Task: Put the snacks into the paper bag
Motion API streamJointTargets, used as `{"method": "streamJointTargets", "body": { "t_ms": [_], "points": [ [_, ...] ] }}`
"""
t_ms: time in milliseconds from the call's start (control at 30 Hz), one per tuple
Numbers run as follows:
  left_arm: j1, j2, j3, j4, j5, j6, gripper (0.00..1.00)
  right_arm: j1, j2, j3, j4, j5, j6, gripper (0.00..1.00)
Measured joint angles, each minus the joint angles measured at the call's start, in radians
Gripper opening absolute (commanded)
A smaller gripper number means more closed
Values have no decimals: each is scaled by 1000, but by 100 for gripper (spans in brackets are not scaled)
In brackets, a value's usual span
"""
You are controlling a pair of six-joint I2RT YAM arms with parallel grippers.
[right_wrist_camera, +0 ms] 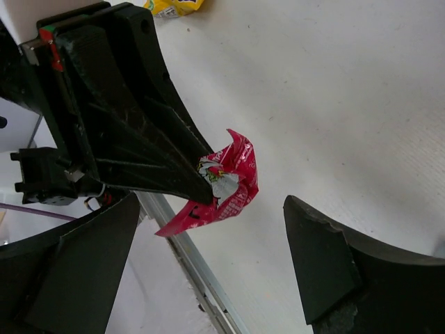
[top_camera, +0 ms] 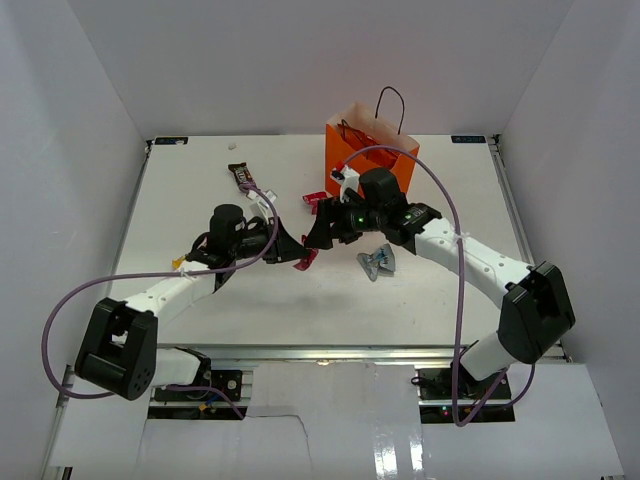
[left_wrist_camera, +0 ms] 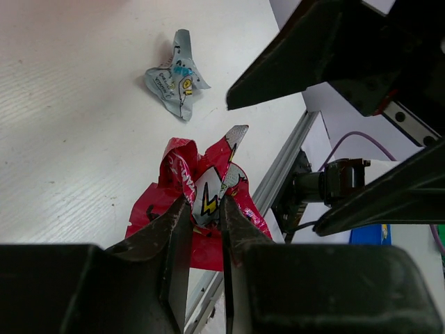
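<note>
My left gripper (left_wrist_camera: 205, 216) is shut on a crumpled red snack wrapper (left_wrist_camera: 201, 188) and holds it above the table. In the top view the left gripper (top_camera: 298, 250) has the wrapper (top_camera: 305, 262) at its tip. My right gripper (top_camera: 322, 228) is open, and its fingers (right_wrist_camera: 327, 257) stand wide on either side of the wrapper (right_wrist_camera: 229, 181) without touching it. A silver-blue wrapper (top_camera: 378, 262) lies on the table and also shows in the left wrist view (left_wrist_camera: 176, 80). The orange paper bag (top_camera: 370, 155) stands upright behind the grippers.
A dark candy bar (top_camera: 243, 177) lies at the back left. A small red packet (top_camera: 315, 198) lies left of the bag. A yellow packet (right_wrist_camera: 174, 5) shows at the top of the right wrist view. White walls enclose the table (top_camera: 200, 220).
</note>
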State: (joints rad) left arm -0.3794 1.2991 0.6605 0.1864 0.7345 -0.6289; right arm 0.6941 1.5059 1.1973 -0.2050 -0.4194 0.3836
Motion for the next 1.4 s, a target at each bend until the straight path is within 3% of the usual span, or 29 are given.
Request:
{"method": "streamJointTargets", "body": {
  "t_ms": [600, 900, 1000, 1100, 1167, 1333, 1400],
  "points": [
    [-26, -62, -39, 43, 44, -13, 11, -50, 46, -37, 57, -45, 232, 79],
    [-32, -62, -39, 69, 44, -28, 12, -47, 55, -89, 117, -103, 336, 66],
    [-34, -60, -39, 70, 45, -35, 13, -46, 55, -101, 140, -120, 366, 59],
    [-35, -57, -37, 77, 45, -42, 14, -46, 55, -111, 167, -142, 392, 45],
    [-35, -51, -33, 80, 48, -48, 20, -46, 55, -115, 184, -153, 401, 37],
    [-29, -46, -22, 88, 46, -56, 45, -58, 59, -117, 194, -161, 405, 10],
    [-28, -46, -22, 91, 45, -61, 54, -59, 59, -117, 201, -166, 404, 8]
  ]
}}
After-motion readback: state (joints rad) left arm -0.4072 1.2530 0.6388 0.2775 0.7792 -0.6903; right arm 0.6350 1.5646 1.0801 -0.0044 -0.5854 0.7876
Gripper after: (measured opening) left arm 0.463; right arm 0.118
